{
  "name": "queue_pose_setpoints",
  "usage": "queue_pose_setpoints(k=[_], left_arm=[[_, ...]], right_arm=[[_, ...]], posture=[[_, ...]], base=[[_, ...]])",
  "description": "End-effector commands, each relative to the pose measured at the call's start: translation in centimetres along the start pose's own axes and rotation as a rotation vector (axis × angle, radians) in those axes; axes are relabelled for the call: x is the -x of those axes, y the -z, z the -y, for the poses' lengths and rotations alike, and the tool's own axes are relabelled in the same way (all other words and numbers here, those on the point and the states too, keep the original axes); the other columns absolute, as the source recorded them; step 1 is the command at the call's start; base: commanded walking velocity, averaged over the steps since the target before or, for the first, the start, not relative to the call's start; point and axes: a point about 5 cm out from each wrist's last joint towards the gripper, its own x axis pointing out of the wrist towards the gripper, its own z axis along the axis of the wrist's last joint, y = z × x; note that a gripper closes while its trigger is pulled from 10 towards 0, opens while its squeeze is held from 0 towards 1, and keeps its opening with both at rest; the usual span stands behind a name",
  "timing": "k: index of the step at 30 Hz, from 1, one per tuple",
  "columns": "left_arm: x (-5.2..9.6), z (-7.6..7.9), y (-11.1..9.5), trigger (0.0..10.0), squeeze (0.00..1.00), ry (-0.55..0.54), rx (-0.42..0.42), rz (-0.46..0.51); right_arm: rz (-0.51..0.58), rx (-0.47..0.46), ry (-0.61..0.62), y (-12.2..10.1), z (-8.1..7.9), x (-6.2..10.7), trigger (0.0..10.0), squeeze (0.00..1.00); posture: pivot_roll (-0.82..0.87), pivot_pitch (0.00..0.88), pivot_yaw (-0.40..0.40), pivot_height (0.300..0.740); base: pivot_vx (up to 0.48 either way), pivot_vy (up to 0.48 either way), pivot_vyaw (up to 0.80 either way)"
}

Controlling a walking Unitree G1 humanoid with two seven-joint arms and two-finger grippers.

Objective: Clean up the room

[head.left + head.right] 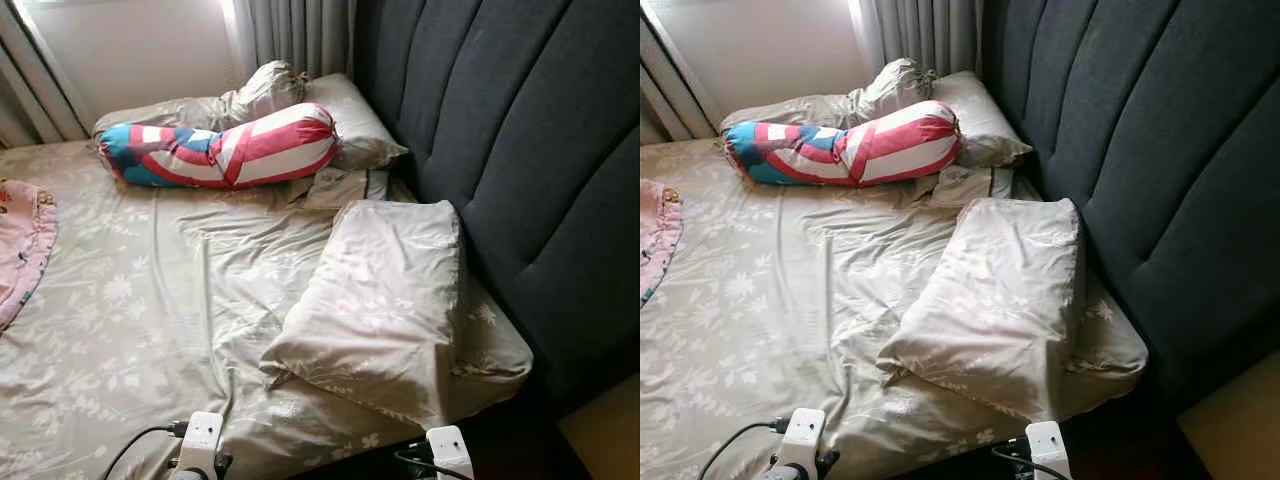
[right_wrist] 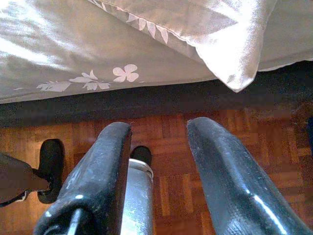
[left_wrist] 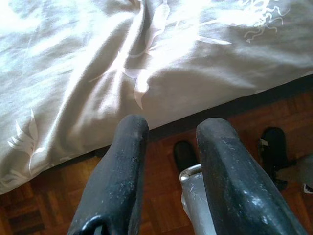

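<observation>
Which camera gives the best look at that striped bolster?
The left eye view: the bolster lies whole across the bed's far end, against the pillows. The right eye view shows it much the same. Both wrist views look past open pincers at bedsheet and floor instead.

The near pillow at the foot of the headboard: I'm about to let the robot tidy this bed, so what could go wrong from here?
1. The near pillow overhangs the mattress corner; a clumsy grab might tip it onto the wooden floor.
2. Both the left hand and right hand hang open above the bed's edge, so lowering them could snag the floral sheet.
3. The striped bolster leans on the far pillows; tugging the sheet could roll it.
</observation>
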Motion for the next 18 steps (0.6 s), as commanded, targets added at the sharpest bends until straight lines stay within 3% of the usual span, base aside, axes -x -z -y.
queue_pose_setpoints(k=[1,4,8,14,18], left_arm=[[0.10,-0.32,0.48,10.0,0.00,-0.004,-0.009,-0.020],[0.11,-0.33,0.50,10.0,0.00,-0.005,-0.008,-0.020],[0.11,-0.34,0.51,10.0,0.00,-0.005,-0.009,-0.022],[0.12,-0.39,0.56,10.0,0.00,-0.015,0.003,-0.023],[0.19,-0.53,0.94,10.0,0.00,-0.070,0.081,-0.034]], right_arm=[[0.004,-0.001,-0.002,0.10,-0.03,0.04,10.0,0.00],[0.008,-0.002,0.004,0.08,-0.01,0.05,10.0,0.00],[0.031,-0.135,0.037,0.25,0.02,0.12,10.0,0.00],[0.039,-0.123,0.035,0.14,0.01,0.12,10.0,0.00],[0.037,-0.117,0.029,0.18,0.02,0.13,10.0,0.00]], posture=[[-0.08,0.000,-0.005,0.740],[-0.08,0.000,-0.004,0.740],[-0.08,0.000,-0.002,0.740],[-0.09,0.000,-0.001,0.740],[-0.09,0.000,-0.003,0.740]], base=[[0.000,-0.266,0.00],[0.000,-0.269,0.00],[0.000,-0.267,0.00],[0.000,-0.080,0.00],[0.000,0.000,0.00]])
